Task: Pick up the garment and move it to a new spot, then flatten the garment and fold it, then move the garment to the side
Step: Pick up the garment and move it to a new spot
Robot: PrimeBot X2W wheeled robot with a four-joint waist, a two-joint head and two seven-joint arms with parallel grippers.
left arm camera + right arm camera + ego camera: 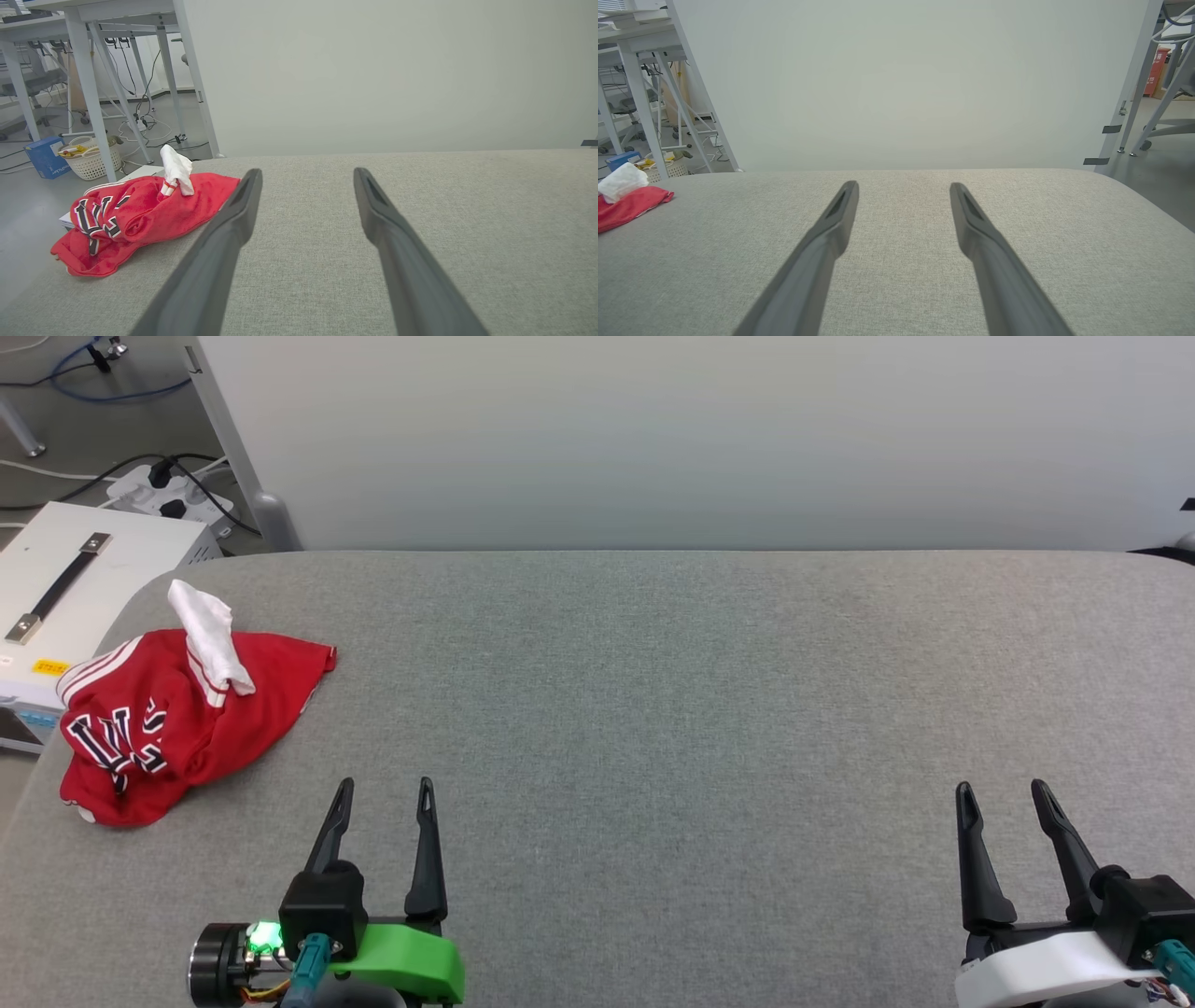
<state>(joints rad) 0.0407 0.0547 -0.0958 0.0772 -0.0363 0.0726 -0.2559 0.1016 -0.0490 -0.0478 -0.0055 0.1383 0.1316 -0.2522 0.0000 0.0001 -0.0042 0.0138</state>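
The garment (177, 719), a red jersey with a white sleeve sticking up and black white-outlined lettering, lies crumpled near the left edge of the grey padded table (653, 709). The left wrist view has the garment (140, 214) left of the fingers, and its edge (626, 205) sits at the far left of the right wrist view. My left gripper (386, 789) stands open near the front, right of the garment and apart from it. My right gripper (1004, 791) is open at the front right, far from the cloth. Nothing sits between either pair of fingers.
A pale wall panel (691, 439) stands behind the table's far edge. Left of the table are a white case with a black handle (65, 588), a power strip with cables (173, 495), a white basket (91, 161) and table legs (88, 88).
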